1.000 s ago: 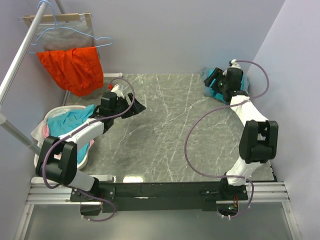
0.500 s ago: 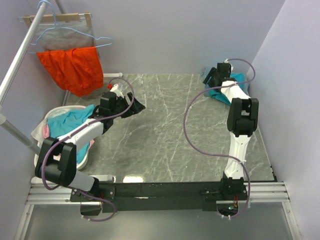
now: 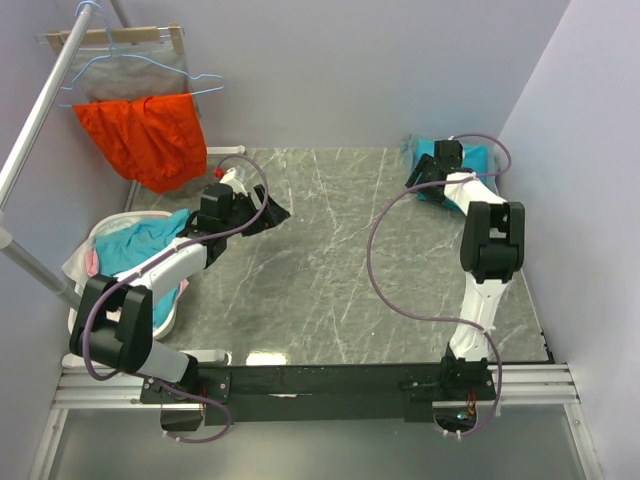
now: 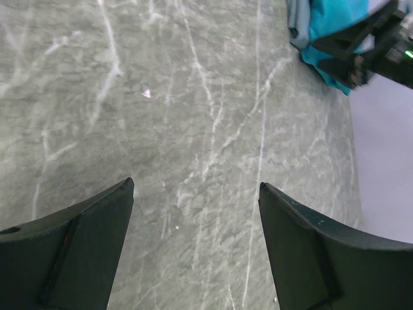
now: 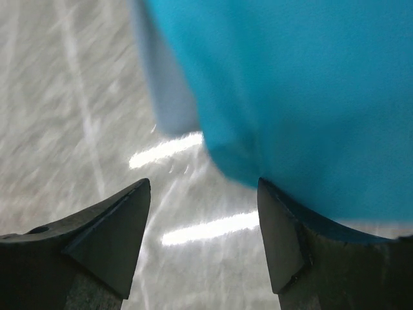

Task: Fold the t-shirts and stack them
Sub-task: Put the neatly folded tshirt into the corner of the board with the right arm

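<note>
Start at your far left: the orange-red garment (image 3: 150, 135) hangs from the rack (image 3: 40, 110) and is not part of the job. Below it, the basket (image 3: 98, 232) holds crumpled light-blue cloth (image 3: 140, 245) with a bit of pink. You can't tell from here whether those are more shirts, but if they are, they're what is left to fold.

Your left gripper (image 3: 278, 212) hovers over the marble table (image 3: 330, 270) near the basket. Its jaws are spread wide with nothing between them, and its wrist view shows only stone below.

Across the table, in the far right corner, lies the pile: the teal t-shirt (image 3: 478, 158) with the slate grey-blue t-shirt (image 4: 295, 14) showing at its edge. Which one is on top isn't clear. Both look folded flat and stacked — so that part seems done.

Your right gripper (image 3: 422, 178) sits low at the pile, jaws apart and gripping nothing. In its wrist view the teal cloth lies just past one finger (image 5: 284, 245) — touching or not, you can't tell.
</note>
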Robot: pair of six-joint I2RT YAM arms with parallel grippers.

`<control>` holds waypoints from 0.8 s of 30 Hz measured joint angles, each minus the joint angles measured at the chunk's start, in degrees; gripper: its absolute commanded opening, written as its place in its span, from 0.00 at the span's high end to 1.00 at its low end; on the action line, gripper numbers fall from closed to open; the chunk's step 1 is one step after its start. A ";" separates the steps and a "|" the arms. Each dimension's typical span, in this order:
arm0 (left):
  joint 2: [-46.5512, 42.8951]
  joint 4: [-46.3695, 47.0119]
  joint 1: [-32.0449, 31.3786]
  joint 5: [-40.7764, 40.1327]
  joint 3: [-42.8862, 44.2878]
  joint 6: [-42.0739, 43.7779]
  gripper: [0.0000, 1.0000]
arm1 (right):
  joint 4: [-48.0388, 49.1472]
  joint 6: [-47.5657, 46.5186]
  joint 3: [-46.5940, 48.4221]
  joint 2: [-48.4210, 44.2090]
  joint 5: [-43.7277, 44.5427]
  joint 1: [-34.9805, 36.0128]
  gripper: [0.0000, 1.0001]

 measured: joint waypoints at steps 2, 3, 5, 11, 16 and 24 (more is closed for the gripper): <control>-0.52 -0.46 0.00 -1.44 -0.15 0.11 0.16 | 2.69 -0.57 -4.26 -3.72 -2.45 0.00 0.25; -1.31 -1.44 0.00 -2.80 -0.24 0.22 0.08 | 3.34 -0.74 -6.58 -6.29 -3.76 0.00 0.25; -3.61 -3.50 0.00 -6.05 -0.33 0.63 0.01 | 4.96 -1.25 -10.23 -11.72 -6.23 0.09 0.24; -15.58 -8.28 0.02 -20.81 -0.35 0.52 0.01 | 11.37 -3.06 -17.29 -29.92 -15.19 1.18 0.21; -20.09 -13.29 0.02 -27.91 -0.20 0.37 0.01 | 14.05 -3.52 -24.83 -39.93 -21.44 4.96 0.00; -23.69 -23.74 0.02 -34.75 -1.75 -1.57 0.01 | 12.11 -5.01 -42.01 -46.99 -23.06 13.62 0.00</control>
